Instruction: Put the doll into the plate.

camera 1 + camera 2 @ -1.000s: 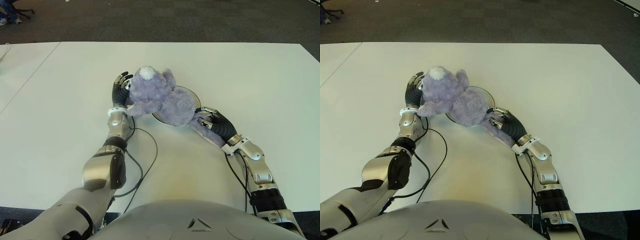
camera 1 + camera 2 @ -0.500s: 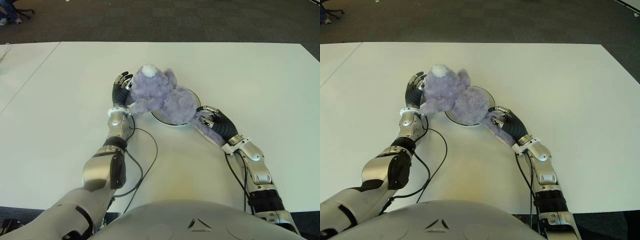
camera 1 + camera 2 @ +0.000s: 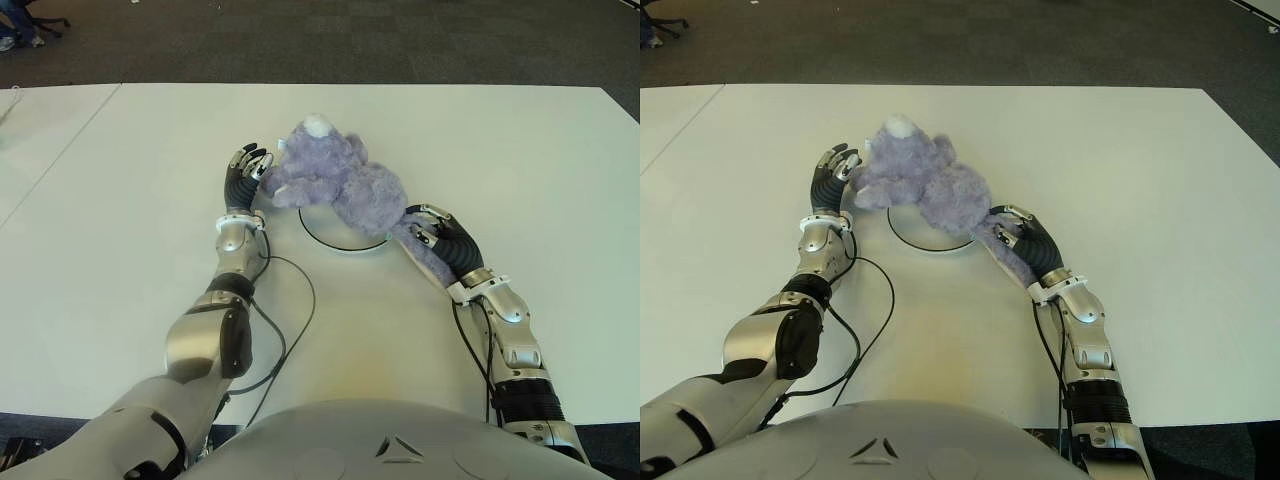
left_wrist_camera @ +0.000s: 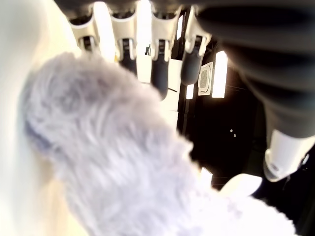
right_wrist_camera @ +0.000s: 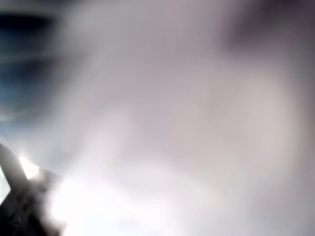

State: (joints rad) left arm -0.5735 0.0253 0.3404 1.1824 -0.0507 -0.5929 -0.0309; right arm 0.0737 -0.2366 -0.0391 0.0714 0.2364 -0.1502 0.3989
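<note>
My right hand (image 3: 443,238) grips the doll (image 3: 345,187) by its ears; its body sprawls across the plate (image 3: 322,235) rim, not settled inside; my left hand (image 3: 243,178) stays open-fingered against its arm.

This looks like an office or lab room. A wide, plain white surface (image 3: 520,160) stands on dark grey carpet (image 3: 330,40), the kind laid in workplaces. At the far left corner the wheeled base of an office chair (image 3: 35,25) shows on the carpet. A second white surface (image 3: 35,140) adjoins on the left.
</note>
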